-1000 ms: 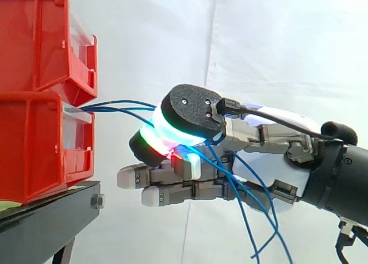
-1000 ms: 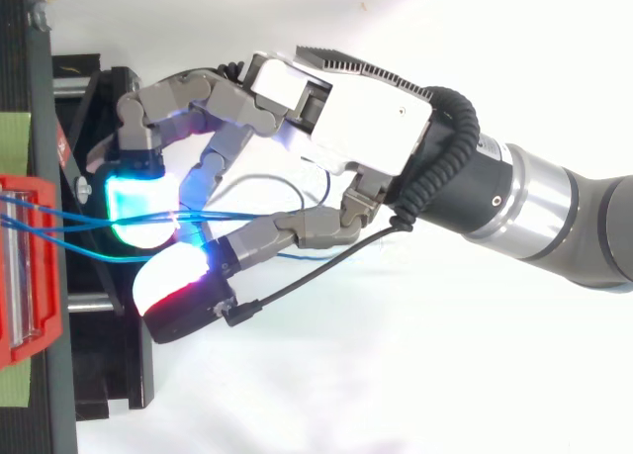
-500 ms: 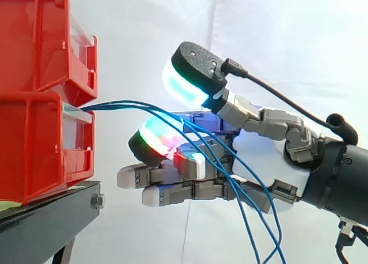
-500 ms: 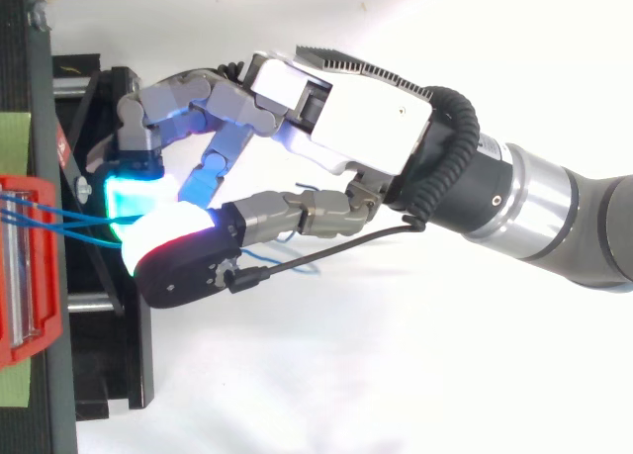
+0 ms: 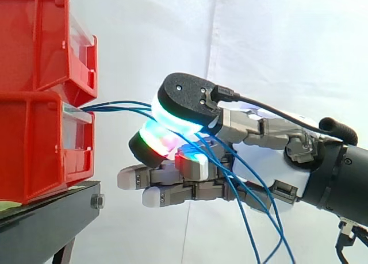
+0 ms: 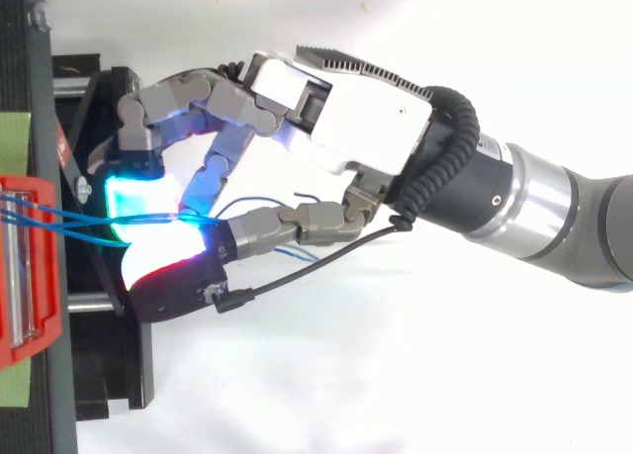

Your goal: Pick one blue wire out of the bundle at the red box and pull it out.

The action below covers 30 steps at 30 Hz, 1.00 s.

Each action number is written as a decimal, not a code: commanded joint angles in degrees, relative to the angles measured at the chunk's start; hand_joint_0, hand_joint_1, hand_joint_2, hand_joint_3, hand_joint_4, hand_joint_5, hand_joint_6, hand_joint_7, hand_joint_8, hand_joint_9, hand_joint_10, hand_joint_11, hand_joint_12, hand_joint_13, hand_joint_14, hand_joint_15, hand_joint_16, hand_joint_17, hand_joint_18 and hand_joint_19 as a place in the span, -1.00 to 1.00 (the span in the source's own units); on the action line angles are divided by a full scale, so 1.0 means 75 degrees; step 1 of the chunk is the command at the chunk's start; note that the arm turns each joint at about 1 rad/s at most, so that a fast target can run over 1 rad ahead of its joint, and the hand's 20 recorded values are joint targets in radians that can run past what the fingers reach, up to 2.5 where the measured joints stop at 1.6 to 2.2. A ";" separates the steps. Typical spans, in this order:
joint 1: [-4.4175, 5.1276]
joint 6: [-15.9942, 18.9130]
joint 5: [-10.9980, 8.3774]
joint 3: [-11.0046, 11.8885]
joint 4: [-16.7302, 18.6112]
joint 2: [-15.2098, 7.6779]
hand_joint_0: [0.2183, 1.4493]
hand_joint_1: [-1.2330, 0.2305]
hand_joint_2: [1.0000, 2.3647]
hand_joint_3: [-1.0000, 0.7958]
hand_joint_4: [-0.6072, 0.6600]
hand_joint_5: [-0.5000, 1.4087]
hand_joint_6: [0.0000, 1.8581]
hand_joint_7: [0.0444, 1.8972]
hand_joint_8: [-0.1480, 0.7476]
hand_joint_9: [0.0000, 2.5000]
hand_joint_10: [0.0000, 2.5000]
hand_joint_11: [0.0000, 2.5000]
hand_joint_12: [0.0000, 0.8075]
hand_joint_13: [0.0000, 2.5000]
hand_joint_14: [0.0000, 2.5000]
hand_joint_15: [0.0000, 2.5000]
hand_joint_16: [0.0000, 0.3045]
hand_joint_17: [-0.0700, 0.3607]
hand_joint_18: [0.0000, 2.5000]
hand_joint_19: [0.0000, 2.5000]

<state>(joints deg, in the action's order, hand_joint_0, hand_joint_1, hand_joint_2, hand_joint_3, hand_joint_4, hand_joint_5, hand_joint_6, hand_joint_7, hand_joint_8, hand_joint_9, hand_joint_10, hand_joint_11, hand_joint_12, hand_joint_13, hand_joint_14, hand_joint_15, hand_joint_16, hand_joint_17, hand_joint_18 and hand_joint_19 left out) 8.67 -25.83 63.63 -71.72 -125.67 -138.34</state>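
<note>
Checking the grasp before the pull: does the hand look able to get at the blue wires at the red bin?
Likely yes: the blue wires run from the red bin straight between the hand's pads, which pinch them; nothing intervenes.

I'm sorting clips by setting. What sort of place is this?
Probably a robotics lab test bench: stacked red bins on a black stand, a plain white curtain behind, and a robot hand pinching blue wires that come from the bins.

The blue wires [image 5: 109, 106] leave the side view's edge at 5 o'clock; the red bins [image 5: 34, 149] are cropped at 9 o'clock.
</note>
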 commanded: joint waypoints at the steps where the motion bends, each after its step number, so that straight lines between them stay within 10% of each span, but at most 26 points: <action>1: 0.0004 -0.0001 0.0000 0.0000 -0.0001 0.0000 -0.40 -0.53 -0.99 -0.35 0.29 -0.58 -0.10 0.28 -0.11 0.08 -0.98 -0.21 -0.13 -0.49 -0.99 -0.74 -0.71 -0.21 -0.52 -0.66; 12: -0.0008 -0.0001 0.0000 0.0000 0.0010 0.0000 -0.43 0.16 -0.99 -0.39 0.22 -0.55 -0.23 0.25 -0.14 0.04 -0.98 -0.29 -0.12 -0.53 -0.99 -0.75 -0.69 -0.18 -0.55 -0.64; 30: -0.0008 -0.0001 0.0000 0.0000 0.0010 0.0000 -0.38 -0.23 -0.98 -0.11 0.29 -0.52 -0.29 0.32 -0.09 0.05 -0.98 -0.32 -0.07 -0.51 -0.99 -0.76 -0.67 -0.15 -0.51 -0.67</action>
<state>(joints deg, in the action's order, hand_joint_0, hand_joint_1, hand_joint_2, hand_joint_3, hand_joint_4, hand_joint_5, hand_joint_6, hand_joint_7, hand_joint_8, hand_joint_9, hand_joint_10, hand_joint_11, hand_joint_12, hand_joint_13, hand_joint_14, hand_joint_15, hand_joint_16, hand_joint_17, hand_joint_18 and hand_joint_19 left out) 8.69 -25.84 63.63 -71.72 -125.61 -138.34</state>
